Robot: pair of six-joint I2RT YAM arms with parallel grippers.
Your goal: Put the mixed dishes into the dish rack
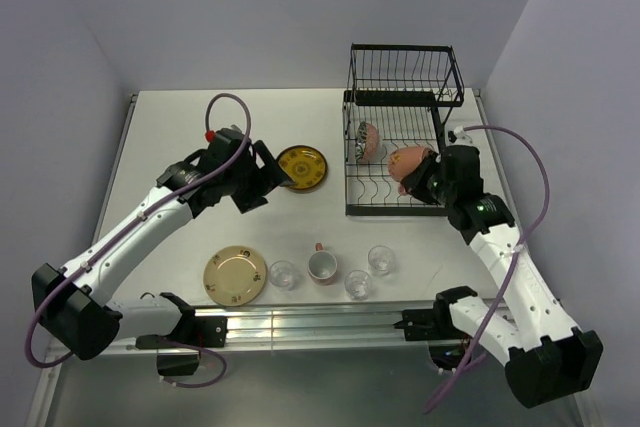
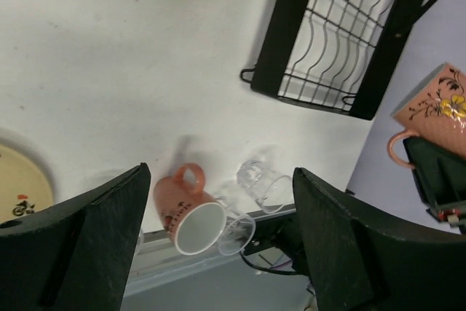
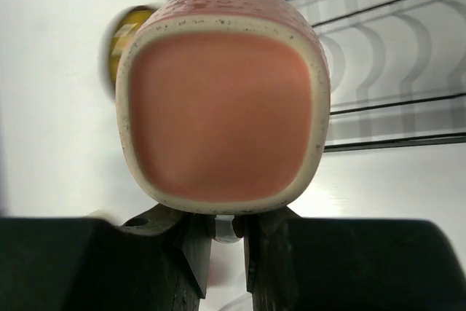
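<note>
My right gripper (image 1: 420, 175) is shut on an orange mug (image 1: 406, 161) and holds it over the slotted base of the black wire dish rack (image 1: 398, 209). In the right wrist view the mug (image 3: 222, 107) fills the frame, its cream-edged base facing the camera. A dark patterned bowl (image 1: 367, 141) stands in the rack. My left gripper (image 1: 272, 179) hangs open and empty beside the yellow plate (image 1: 301, 167). Near the front edge stand a tan plate (image 1: 235, 275), a second mug (image 1: 321, 265) and three clear glasses (image 1: 283, 274) (image 1: 357, 283) (image 1: 381, 259).
The rack's taller basket section (image 1: 405, 75) rises at the back right, against the wall. A metal rail (image 1: 310, 327) runs along the near edge between the arm bases. In the left wrist view the mug (image 2: 189, 213) and two glasses (image 2: 262, 180) lie between my open fingers.
</note>
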